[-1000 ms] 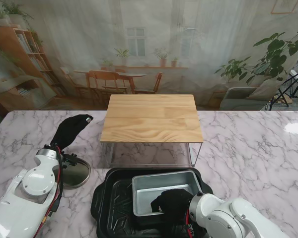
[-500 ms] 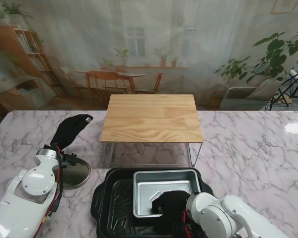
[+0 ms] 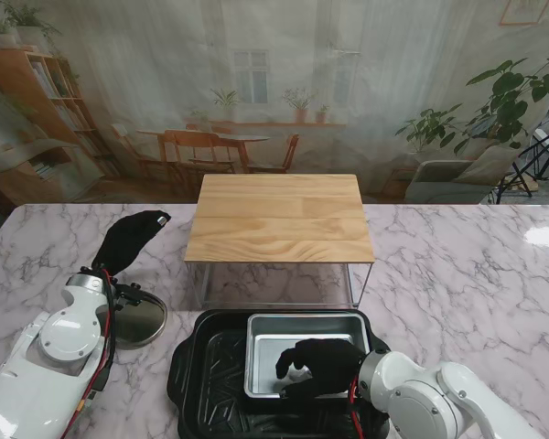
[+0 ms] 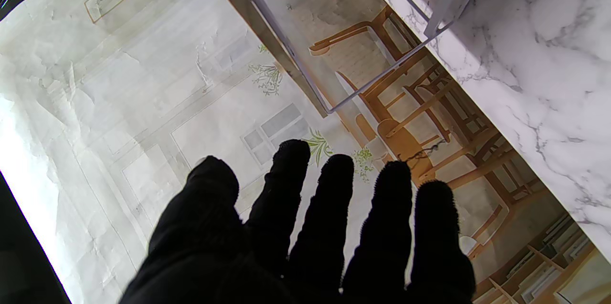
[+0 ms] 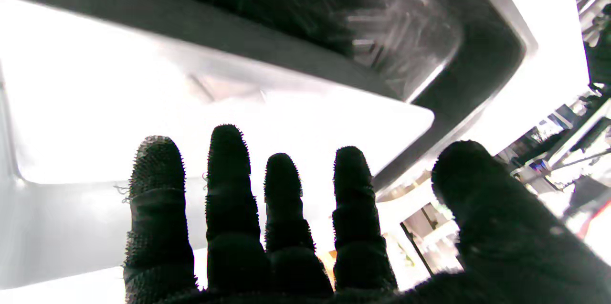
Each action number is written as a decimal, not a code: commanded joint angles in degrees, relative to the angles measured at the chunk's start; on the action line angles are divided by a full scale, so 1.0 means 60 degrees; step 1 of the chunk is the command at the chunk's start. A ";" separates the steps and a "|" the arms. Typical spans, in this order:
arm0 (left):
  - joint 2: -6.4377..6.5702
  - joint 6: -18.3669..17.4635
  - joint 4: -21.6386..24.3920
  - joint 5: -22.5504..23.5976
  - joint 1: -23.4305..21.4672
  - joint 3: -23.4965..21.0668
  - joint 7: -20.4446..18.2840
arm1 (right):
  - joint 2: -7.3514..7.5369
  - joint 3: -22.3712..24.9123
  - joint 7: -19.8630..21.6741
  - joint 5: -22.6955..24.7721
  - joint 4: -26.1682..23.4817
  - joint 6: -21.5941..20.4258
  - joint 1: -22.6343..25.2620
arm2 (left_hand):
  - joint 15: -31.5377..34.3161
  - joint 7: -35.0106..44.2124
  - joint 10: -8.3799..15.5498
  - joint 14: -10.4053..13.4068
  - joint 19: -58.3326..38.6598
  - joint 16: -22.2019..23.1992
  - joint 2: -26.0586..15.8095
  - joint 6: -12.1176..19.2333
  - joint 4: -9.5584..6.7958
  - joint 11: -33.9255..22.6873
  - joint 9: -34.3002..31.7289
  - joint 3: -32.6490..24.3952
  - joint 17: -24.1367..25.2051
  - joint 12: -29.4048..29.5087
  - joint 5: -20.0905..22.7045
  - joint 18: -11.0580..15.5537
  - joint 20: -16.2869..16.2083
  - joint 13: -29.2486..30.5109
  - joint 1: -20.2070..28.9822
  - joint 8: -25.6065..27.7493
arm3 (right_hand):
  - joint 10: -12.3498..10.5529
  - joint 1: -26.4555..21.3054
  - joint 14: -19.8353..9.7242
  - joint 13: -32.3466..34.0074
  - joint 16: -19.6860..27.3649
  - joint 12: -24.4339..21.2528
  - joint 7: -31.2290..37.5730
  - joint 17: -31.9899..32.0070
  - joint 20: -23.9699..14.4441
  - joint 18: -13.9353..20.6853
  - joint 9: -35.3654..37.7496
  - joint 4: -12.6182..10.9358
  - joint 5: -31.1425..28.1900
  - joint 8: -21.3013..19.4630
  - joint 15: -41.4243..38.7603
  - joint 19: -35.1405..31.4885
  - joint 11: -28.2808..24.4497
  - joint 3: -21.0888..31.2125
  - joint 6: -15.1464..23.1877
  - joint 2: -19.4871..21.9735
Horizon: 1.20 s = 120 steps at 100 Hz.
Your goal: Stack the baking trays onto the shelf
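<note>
At the frame's bottom centre, my right hand [image 3: 320, 368] reaches over the silver tray [image 3: 304, 326], fingers spread, gripping nothing. That tray sits inside the black tray [image 3: 194, 375]. Beyond, mid-frame, stands the wooden shelf [image 3: 280, 218]. At left, my left hand [image 3: 128, 240] hovers open-fingered.

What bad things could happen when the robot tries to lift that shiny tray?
The silver tray sits inside the black tray, so it might catch on that rim. The right hand covers only its near edge, so it may tip or slip. The shelf stands close behind; the tray could bump it.
</note>
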<state>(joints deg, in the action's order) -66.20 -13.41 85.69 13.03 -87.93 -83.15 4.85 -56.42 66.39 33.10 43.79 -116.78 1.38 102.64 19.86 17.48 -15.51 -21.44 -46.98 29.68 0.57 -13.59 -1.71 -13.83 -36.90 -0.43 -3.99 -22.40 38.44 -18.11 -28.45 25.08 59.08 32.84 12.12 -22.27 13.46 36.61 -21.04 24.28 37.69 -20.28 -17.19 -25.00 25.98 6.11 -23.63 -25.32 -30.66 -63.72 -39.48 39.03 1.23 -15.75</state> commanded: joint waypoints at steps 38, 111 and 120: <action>0.0005 -0.0003 0.0008 0.0169 0.0001 0.0027 -0.0110 | -0.0441 0.2541 -0.2123 0.0306 -0.1097 -0.1503 0.2218 | 0.0232 0.0005 0.0031 0.0018 -0.0067 0.0094 -0.0392 0.0079 0.0193 -0.0174 -0.0170 0.0146 0.0056 -0.0099 0.0146 0.0349 0.0178 0.0100 0.0047 -0.0137 | 0.0108 0.0051 0.0160 0.0128 0.0053 -0.0132 -0.0114 -0.0065 -0.0177 -0.0299 0.0392 -0.0240 -0.0494 -0.0151 0.0465 -0.0142 0.0253 -0.0387 -0.0076 0.0172; -0.0009 0.0100 -0.0018 0.0321 0.0017 0.0041 0.0014 | -0.1244 0.5139 -0.6766 0.0873 0.0692 -0.1783 0.2677 | 0.0244 -0.0024 0.0019 0.0010 -0.0077 0.0099 -0.0426 0.0036 0.0169 -0.0186 -0.0152 0.0139 0.0060 -0.0096 0.0140 0.0320 0.0156 0.0102 0.0075 -0.0143 | -0.0510 0.0032 -0.0375 -0.1243 0.0853 -0.0811 -0.0696 0.1834 0.0170 0.0285 0.0008 -0.0279 -0.0794 -0.0243 0.2436 0.1632 0.1679 -0.0472 0.0364 0.0021; -0.0016 0.0144 -0.0030 0.0311 0.0023 0.0047 0.0031 | -0.1261 0.4985 -0.6905 0.0569 0.1327 -0.1725 0.2119 | 0.0241 -0.0028 0.0023 0.0007 -0.0086 0.0098 -0.0433 0.0030 0.0168 -0.0189 -0.0150 0.0140 0.0051 -0.0096 0.0136 0.0323 0.0151 0.0097 0.0073 -0.0144 | -0.0579 0.0065 -0.0460 -0.1441 0.0981 -0.0933 -0.0727 0.2046 0.0197 0.0384 -0.0150 -0.0266 -0.0632 -0.0238 0.2704 0.1984 0.1787 -0.0443 0.0375 -0.0050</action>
<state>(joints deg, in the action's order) -66.17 -12.99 85.64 14.88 -87.91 -83.07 5.56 -63.90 96.66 -7.99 47.94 -110.77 -9.77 117.22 19.87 17.48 -15.51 -21.45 -46.98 29.68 0.57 -13.58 -1.71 -13.83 -36.90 -0.43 -3.99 -22.40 38.44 -18.10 -28.45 25.08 59.07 32.27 9.95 -22.34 12.06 29.80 -16.25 19.46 34.21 -9.69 -16.78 -24.68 26.66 6.03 -27.80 -25.89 -18.40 -53.87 -30.40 36.53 1.36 -15.95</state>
